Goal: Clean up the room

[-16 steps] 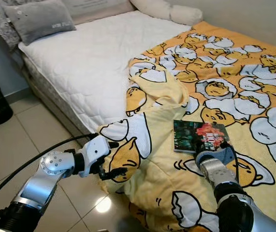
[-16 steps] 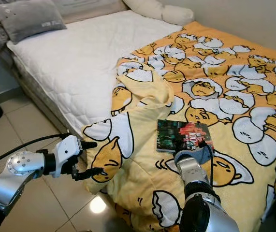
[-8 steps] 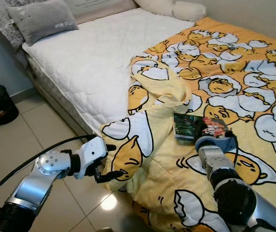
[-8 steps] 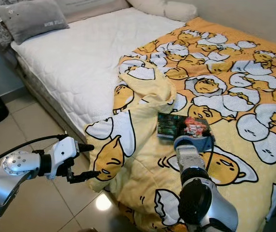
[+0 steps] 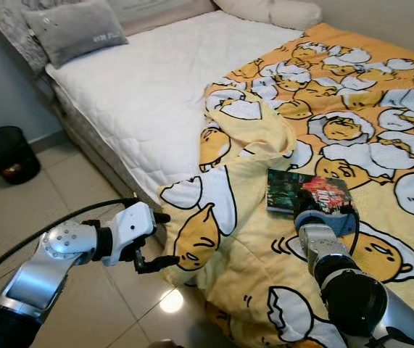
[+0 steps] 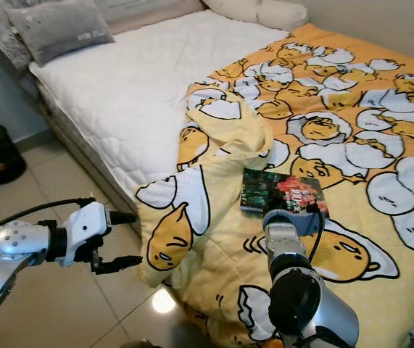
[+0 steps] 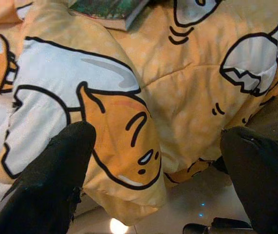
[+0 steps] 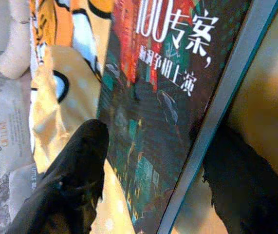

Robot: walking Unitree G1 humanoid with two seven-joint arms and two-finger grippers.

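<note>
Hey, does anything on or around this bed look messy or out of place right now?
Yes. The yellow egg-print blanket is bunched up and pulled back, leaving the white mattress bare, and one corner sags off the bed toward the floor near the left end effector. A book lies loose on the blanket at the right end effector.

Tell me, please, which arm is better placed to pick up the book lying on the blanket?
The right. The right gripper is already at the book, its fingers open around the cover. The left gripper is open by the blanket's hanging edge, away from the book.
</note>
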